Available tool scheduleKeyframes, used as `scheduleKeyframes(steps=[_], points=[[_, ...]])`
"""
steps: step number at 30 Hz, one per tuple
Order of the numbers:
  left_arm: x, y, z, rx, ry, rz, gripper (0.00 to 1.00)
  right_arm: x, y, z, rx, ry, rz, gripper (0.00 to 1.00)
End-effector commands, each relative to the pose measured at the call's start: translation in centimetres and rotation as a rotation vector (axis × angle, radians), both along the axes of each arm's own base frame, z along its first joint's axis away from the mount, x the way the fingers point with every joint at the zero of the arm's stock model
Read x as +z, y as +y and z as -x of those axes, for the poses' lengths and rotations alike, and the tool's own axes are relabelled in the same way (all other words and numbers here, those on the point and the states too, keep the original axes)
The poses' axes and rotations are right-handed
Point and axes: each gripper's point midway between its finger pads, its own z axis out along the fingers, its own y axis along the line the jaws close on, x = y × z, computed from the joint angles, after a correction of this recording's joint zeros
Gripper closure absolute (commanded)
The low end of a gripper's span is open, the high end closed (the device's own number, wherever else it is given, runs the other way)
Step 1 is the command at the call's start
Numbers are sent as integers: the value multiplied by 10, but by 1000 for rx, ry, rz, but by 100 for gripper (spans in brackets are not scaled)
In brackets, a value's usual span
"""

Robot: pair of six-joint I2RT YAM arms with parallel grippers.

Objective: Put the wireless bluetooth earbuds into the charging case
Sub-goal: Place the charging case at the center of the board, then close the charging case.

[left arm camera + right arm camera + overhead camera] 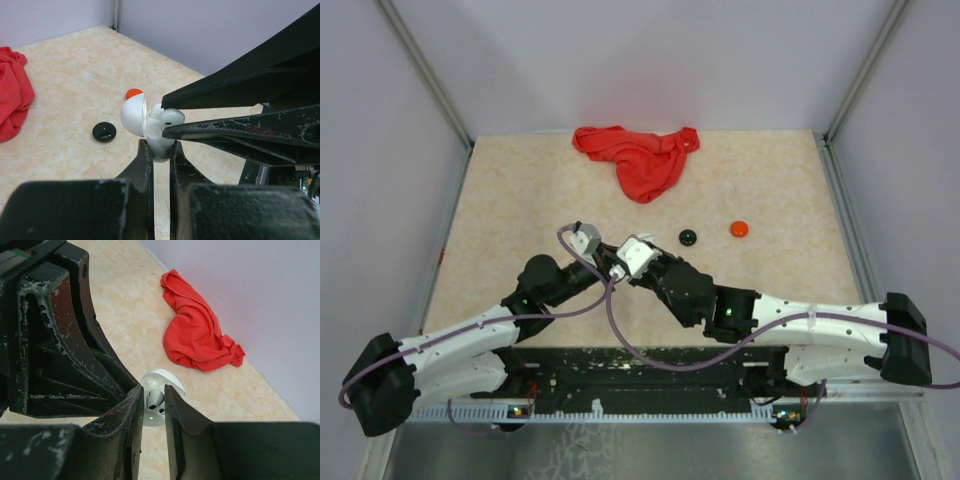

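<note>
Left fingers (158, 152) were clamped on the base of the open white case (134, 114), holding it above the tabletop (520, 200). Right fingers (153, 397), reaching in from the side, were nearly closed and pinched a white earbud (172, 118) at the case's opening, beside the raised lid. A closed black case (688, 237) and red case (739, 229) lay near each other; a red cloth (638, 165) lay at the far edge.
</note>
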Motion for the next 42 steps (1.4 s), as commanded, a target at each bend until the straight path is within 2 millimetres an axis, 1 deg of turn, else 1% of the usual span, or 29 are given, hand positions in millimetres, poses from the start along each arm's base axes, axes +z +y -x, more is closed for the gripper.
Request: scheduleKeyframes(steps=[1, 4, 9, 13, 16, 18, 23, 26, 31, 34, 36, 42], points=[[24, -2, -3, 5, -39, 48, 99, 19, 11, 9, 50, 30, -89, 75], [22, -2, -1, -1, -53, 38, 99, 20, 13, 7, 29, 52, -93, 70], [12, 1, -1, 6, -83, 9, 99, 34, 9, 9, 24, 73, -134, 56], [-1, 9, -3, 41, -76, 10, 99, 49, 2, 10, 41, 115, -171, 51], [-9, 13, -1, 44, -90, 0, 99, 55, -3, 10, 77, 170, -193, 49], [-11, 13, 1, 34, -104, -11, 99, 56, -8, 9, 96, 210, -207, 47], [-10, 12, 14, -46, -159, -26, 99, 54, -17, 6, 168, 327, -221, 40], [-10, 10, 26, -125, -191, -34, 99, 48, -20, 7, 251, 432, -239, 38], [-9, 8, 42, -234, -232, -45, 99, 46, -20, 20, 429, 557, -270, 35], [-6, 6, 51, -295, -260, -47, 99, 45, -16, 32, 536, 609, -264, 32], [-4, 5, 56, -326, -280, -48, 99, 42, -14, 35, 568, 634, -261, 32], [2, 4, 67, -390, -328, -45, 99, 27, -5, 43, 658, 726, -225, 31]])
